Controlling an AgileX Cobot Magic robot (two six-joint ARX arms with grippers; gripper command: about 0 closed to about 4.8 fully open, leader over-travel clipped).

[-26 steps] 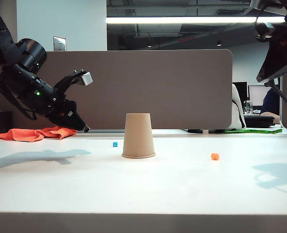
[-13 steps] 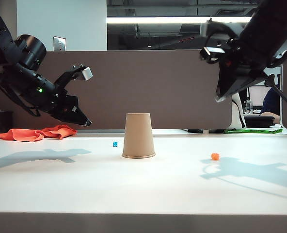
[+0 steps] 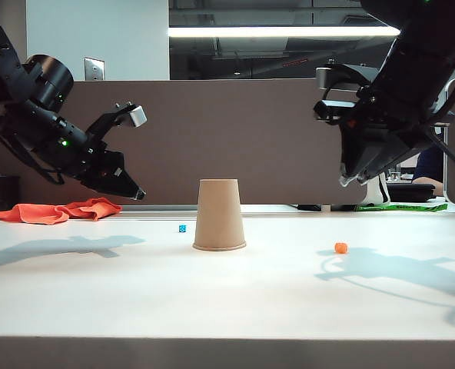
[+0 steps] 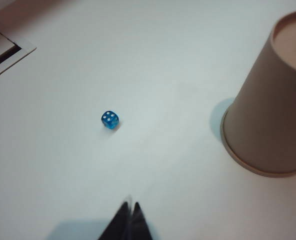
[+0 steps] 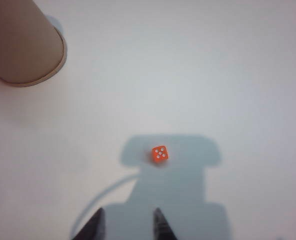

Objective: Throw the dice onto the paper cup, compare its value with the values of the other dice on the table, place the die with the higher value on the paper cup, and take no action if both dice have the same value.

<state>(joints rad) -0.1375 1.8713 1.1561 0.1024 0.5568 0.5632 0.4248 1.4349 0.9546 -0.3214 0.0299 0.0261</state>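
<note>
- paper cup stands upside down, long axis vertical, wide rim on the table, nothing on top yet, between both grippers.
- right gripper, jaws apart and empty, hangs right above the orange die, five up; the pick looks like what's left.
- left gripper, pinched shut and empty, sits near the blue die, four up.

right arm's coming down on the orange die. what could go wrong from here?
1. The orange die is tiny, and the right gripper, jaws open, hovers well above it; a slightly off descent could knock it away rather than pinch it.
2. The paper cup stands upside down, and its narrow flat top is a small target; the die could roll off.
3. The blue die lies on the table close to the cup, below the shut left gripper; a bumped cup could shift it.
</note>
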